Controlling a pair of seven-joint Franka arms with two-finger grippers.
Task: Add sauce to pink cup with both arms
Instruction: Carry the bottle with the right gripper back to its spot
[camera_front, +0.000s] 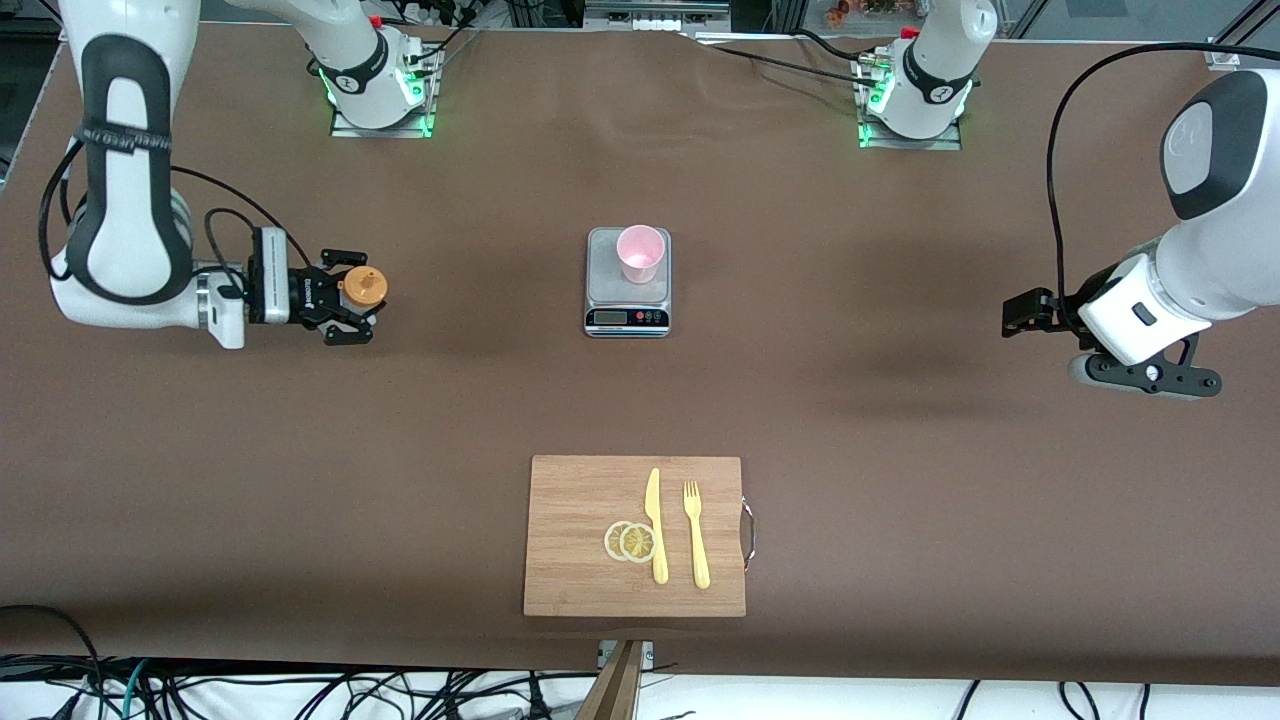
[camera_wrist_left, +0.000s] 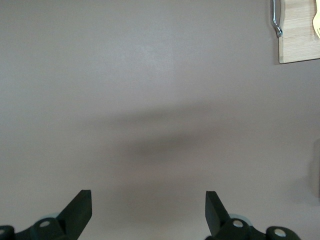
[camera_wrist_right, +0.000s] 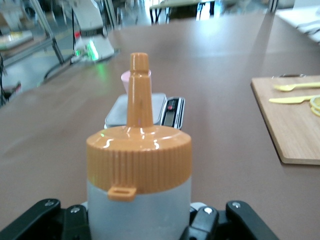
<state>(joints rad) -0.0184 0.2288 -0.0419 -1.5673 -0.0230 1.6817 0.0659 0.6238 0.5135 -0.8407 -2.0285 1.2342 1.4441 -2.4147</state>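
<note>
Two tools worked apart at your brown desk (camera_front: 900, 420). Your right tool (camera_front: 345, 290) was clamped on the sauce (camera_front: 362, 287), a translucent whitish squeeze bottle with a ribbed orange nozzle cap, over the right arm's end of the desk. Your left tool (camera_wrist_left: 148, 210) hung with fingers spread wide and nothing between them, over bare desk at the left arm's end. Mid-desk, the pink cup (camera_front: 640, 252), a small smooth tapered tumbler, stood on a grey kitchen scale (camera_front: 627, 283); nothing lay between it and the bottle. Nearer the front camera lay a wooden cutting board (camera_front: 580, 560) with a metal handle, carrying two lemon slices (camera_front: 630, 541), a yellow plastic knife (camera_front: 655, 525) and a yellow plastic fork (camera_front: 696, 535).
</note>
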